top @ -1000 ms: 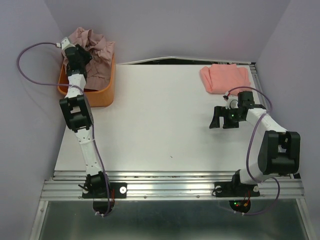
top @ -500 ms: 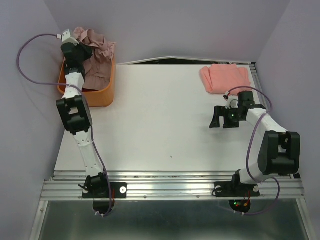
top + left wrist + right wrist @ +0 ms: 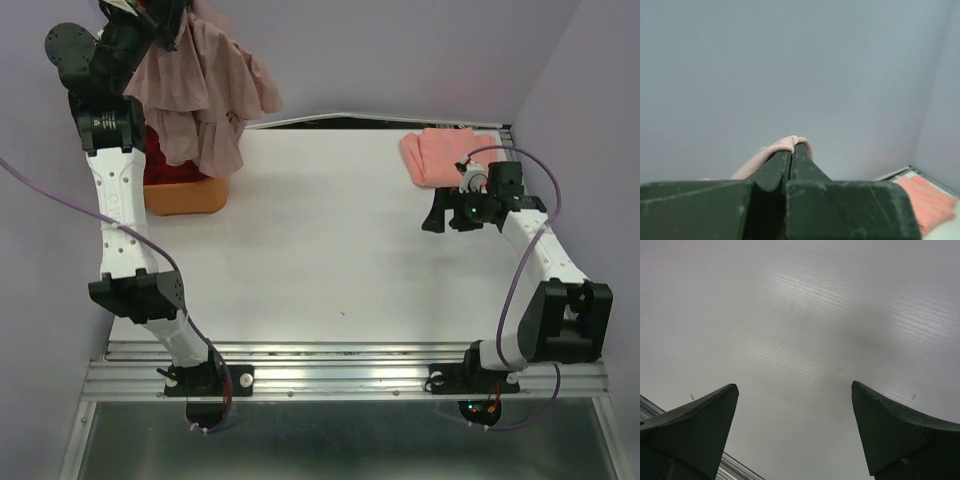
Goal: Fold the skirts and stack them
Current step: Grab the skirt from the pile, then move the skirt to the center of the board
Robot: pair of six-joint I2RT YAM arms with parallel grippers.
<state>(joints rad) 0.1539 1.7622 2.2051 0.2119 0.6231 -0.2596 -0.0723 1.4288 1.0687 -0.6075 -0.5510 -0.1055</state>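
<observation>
The left gripper [image 3: 165, 18] stands high over the far left corner of the table [image 3: 320, 250]. Its 2 fingers are pressed together on a fold of the dusty mauve skirt [image 3: 205, 90]. The left wrist view shows that cloth pinched right at the fingertips.

The skirt hangs free from the grip. Its ruffled hem drapes over the orange tub [image 3: 185, 195] and spreads right past the tub's rim, above the table's back edge. The tub sits in the far left corner, close to the left wall [image 3: 40, 250].

The salmon skirt [image 3: 450, 155] lies folded flat in the far right corner, close to the back edge and to the right side rail [image 3: 512, 150]. The right gripper [image 3: 437, 215] sits just in front of that skirt's near edge. Its jaws are spread wide and hold nothing, and the right wrist view shows only bare white tabletop between the 2 fingers.

A broad stretch of tabletop runs from the tub to the salmon skirt and forward to the near rail [image 3: 350, 365]. Walls close in 3 sides of the table.
</observation>
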